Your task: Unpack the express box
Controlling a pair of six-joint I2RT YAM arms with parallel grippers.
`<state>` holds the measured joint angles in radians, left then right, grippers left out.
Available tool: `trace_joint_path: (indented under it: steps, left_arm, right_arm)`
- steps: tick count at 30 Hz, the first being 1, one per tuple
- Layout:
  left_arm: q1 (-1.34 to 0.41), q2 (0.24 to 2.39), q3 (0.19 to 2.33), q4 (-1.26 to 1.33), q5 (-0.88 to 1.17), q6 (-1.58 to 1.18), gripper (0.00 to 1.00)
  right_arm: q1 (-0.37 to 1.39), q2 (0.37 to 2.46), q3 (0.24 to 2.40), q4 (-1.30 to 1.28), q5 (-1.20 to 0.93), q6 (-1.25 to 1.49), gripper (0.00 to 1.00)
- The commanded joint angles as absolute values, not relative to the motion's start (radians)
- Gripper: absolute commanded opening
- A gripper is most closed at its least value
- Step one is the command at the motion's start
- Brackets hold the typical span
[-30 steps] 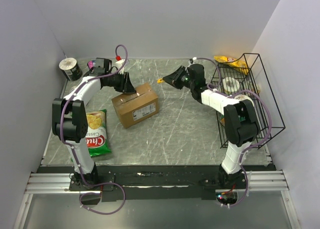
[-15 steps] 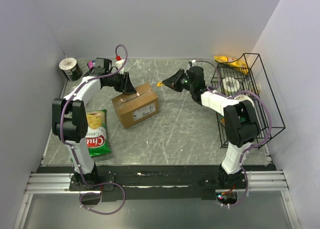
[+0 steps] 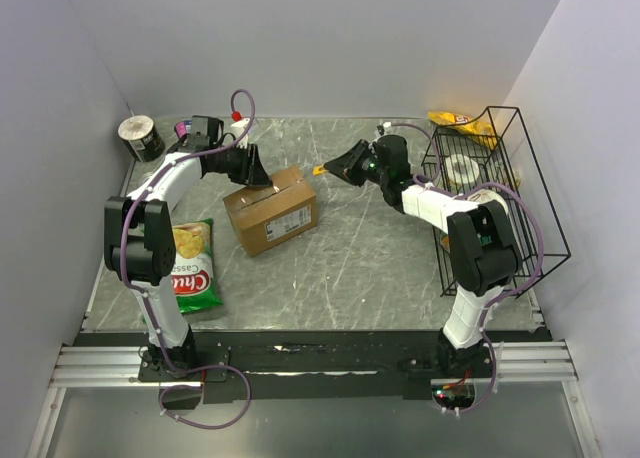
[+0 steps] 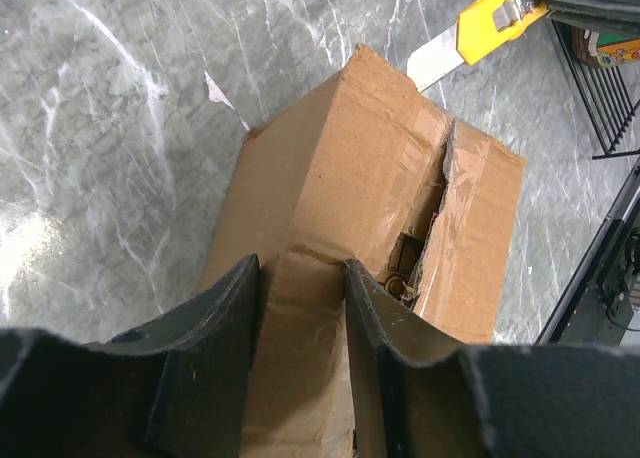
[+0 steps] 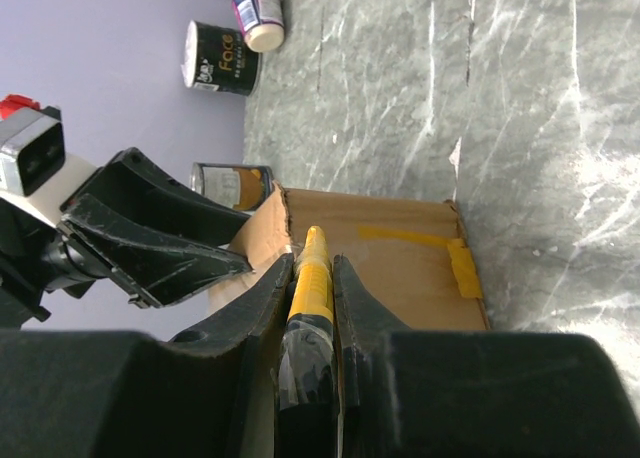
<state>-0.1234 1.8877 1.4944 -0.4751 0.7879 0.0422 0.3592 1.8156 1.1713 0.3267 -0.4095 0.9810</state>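
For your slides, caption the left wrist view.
Left gripper clamps the box; yellow knife at its far corner.

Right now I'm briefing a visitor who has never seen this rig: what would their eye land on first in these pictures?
The brown express box sits mid-table, left of centre, its taped seam already split open. The left pincer clamps a top flap at the box's far edge. The right pincer holds a yellow utility knife, blade out, pointing at the box's far right corner.

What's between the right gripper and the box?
A yellow knife held by the right gripper, its blade pointing at the box; clearest in the left wrist view.
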Motion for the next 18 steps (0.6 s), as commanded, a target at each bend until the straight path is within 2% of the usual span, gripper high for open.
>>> trace_joint_path:
  steps: [1,18]
  left_arm:
    - [-0.126,1.898,1.496,-0.479,0.744,0.071,0.01]
    - [-0.126,1.907,1.502,-0.479,0.742,0.072,0.01]
  right_arm:
    - [0.362,1.755,1.190,0.396,-0.416,1.002,0.00]
    - [0.362,1.752,1.187,0.399,-0.425,1.012,0.00]
